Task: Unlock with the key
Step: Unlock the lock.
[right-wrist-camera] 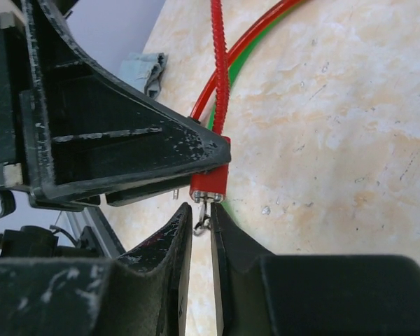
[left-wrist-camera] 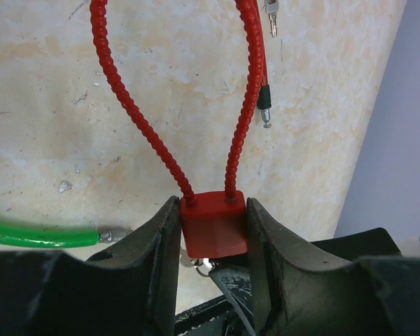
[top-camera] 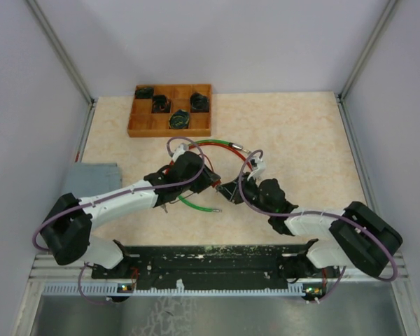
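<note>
The left gripper (left-wrist-camera: pixel 211 203) is clamping the red lock (left-wrist-camera: pixel 213 227) between both fingers, holding it over the desk (top-camera: pixel 294 133), with its red cable (left-wrist-camera: pixel 126 105) looping away from the lock. The right gripper (right-wrist-camera: pixel 199 213) is hovering at the lock's underside, fingers narrowly apart around a small metal key (right-wrist-camera: pixel 200 222). Whether they are pinching it cannot be told. A green cable (left-wrist-camera: pixel 42 236) is lying beside the lock.

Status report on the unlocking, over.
Left gripper shut on red cable lock. Right gripper astride its key, grip unclear. Green cable nearby, not blocking.
</note>
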`<move>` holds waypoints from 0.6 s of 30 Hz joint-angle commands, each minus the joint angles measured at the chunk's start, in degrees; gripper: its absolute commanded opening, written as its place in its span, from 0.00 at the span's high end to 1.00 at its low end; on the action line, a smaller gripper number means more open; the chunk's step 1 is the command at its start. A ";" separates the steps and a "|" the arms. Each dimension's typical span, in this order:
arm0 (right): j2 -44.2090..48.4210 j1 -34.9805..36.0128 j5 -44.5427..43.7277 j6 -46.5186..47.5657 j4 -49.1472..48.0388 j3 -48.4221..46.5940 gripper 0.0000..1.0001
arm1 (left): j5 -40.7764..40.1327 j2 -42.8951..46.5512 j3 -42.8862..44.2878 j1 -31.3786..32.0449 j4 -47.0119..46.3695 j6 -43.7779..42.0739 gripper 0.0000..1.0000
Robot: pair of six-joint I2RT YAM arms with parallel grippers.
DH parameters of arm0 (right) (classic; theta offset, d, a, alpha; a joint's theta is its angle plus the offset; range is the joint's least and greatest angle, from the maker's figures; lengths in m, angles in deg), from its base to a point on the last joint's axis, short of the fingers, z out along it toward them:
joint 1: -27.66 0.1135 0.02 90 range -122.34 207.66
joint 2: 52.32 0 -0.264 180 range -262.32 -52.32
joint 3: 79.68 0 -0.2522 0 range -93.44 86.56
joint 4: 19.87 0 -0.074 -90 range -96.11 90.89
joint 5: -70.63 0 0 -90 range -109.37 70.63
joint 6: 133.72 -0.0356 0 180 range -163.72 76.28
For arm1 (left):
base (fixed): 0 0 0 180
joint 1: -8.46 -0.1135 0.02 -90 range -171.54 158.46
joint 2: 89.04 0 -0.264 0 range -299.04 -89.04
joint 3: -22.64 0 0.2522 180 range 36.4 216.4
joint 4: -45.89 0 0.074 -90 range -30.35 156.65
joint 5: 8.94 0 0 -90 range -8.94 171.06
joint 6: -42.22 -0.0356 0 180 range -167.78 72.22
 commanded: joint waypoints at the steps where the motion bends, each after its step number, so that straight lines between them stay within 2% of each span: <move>1: -1.55 0.04 -1.63 -1.94 -5.51 -1.12 0.86 | 1.15 1.39 -0.43 -0.15 -3.15 -0.34 1.00; 6: -3.06 -0.47 -0.28 -4.94 -9.33 -0.06 0.99 | 1.64 2.17 -1.57 -0.20 -5.11 -0.53 1.00; 8: -4.03 -1.54 0.90 -7.70 -12.98 1.40 1.00 | 2.42 3.00 -2.95 -0.16 -7.61 -0.76 1.00; 18: -14.46 -6.64 12.17 -24.67 -39.50 4.56 1.00 | 7.21 12.46 -20.80 -0.12 -37.83 -4.50 1.00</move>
